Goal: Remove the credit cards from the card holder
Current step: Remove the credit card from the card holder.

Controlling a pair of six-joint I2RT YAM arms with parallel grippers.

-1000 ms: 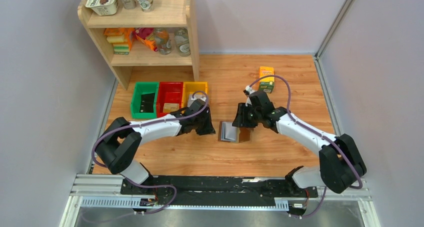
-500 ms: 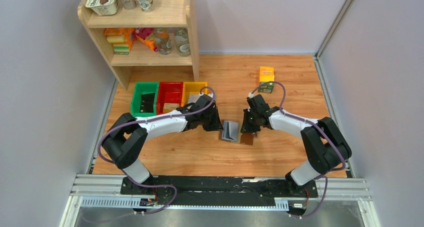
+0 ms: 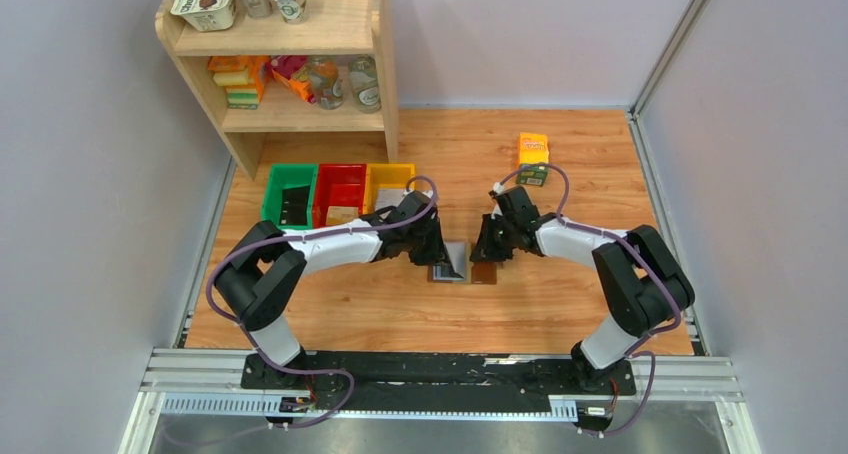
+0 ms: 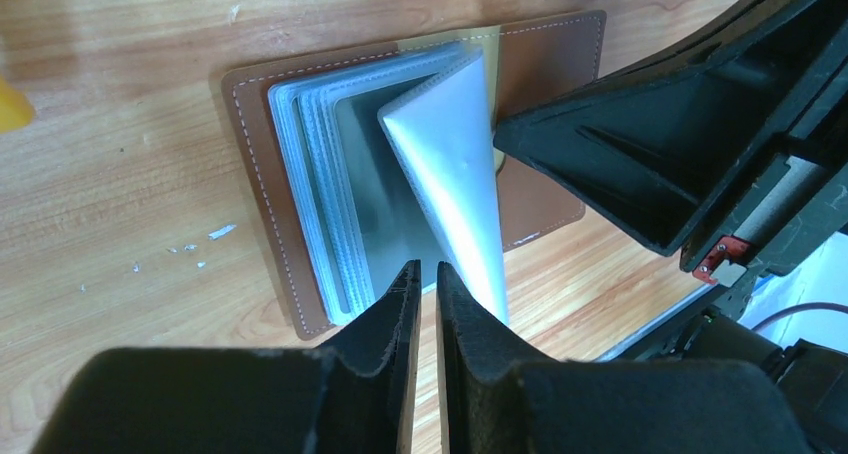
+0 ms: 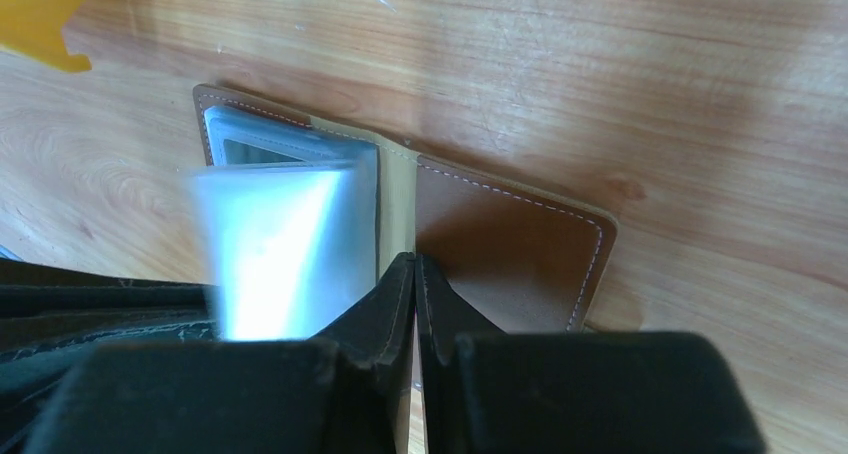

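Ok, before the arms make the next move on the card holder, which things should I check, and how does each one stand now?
1. Card holder open, lying flat on the table: ok.
2. One sleeve raised above the others: ok.
3. A credit card visible to grasp: cannot tell; the sleeves look pale and glare hides their contents.
4. Left gripper gripping a sleeve: cannot tell; its jaws are almost closed at the sleeves' lower edge.
5. Right gripper shut at the spine fold: ok.
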